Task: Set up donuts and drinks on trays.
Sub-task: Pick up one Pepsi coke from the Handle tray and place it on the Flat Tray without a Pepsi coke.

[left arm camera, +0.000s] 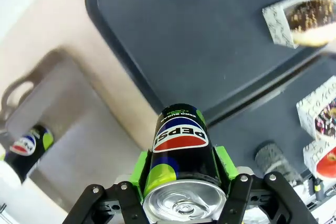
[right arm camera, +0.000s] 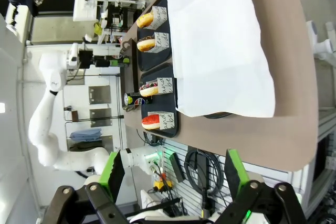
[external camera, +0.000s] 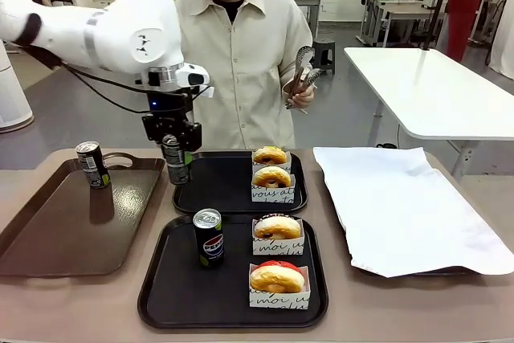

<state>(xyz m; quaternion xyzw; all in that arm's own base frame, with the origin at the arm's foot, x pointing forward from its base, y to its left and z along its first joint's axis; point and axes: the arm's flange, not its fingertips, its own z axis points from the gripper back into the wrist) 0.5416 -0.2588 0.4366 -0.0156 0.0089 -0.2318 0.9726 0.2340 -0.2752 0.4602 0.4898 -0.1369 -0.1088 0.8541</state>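
Item: tray set-up, part done. Your near black tray [external camera: 161, 295], below and toward you from the left gripper [external camera: 176, 153], already carried one soda can [external camera: 209, 238] and two boxed donuts [external camera: 278, 279]. The far black tray [external camera: 217, 190], directly under the gripper, carried two boxed donuts [external camera: 271, 176] but no drink yet. Your left gripper was clamped on a second can [external camera: 176, 160], pads on its sides, held upright just above that tray's left edge; placing it looked like the step left. A third can [external camera: 93, 165] stood on the brown tray [external camera: 64, 230], off to the gripper's left. Your right gripper [right arm camera: 176, 174] stood wide apart, holding nothing, raised well clear of the table. Farthest, the person's hand [external camera: 302, 94] held tongs [external camera: 303, 70].
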